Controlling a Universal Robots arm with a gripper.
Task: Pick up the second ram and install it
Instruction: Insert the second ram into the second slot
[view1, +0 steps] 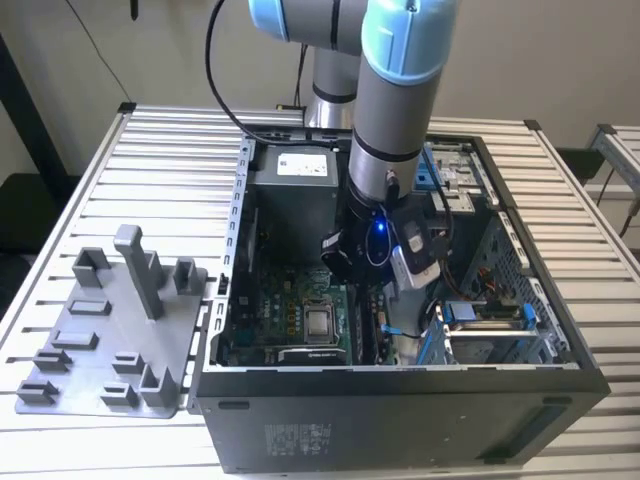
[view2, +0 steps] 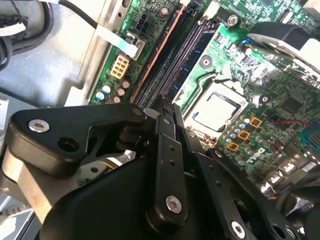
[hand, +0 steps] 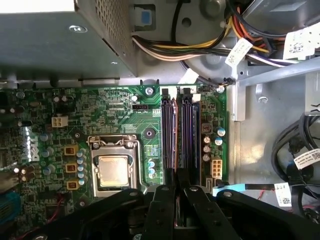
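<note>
One tool (hand: 176, 202) clenched on second ram (hand: 172, 150), over green motherboard (hand: 125, 115) slots.

A slatted white table (view1: 150, 150) carried an open computer case (view1: 400, 420), into which the gripper (view1: 365, 262) reached. Beside the case, toward the exterior view's left of the gripper, lay a grey plastic tray (view1: 90, 355) with upright posts.

You have the tray (view1: 110, 340) on the table (view1: 170, 150), just beside the open case (view1: 400, 420) on the exterior view's left. Inside the case, the motherboard (view1: 290, 300) lies flat, the arm (view1: 395, 110) above it.
</note>
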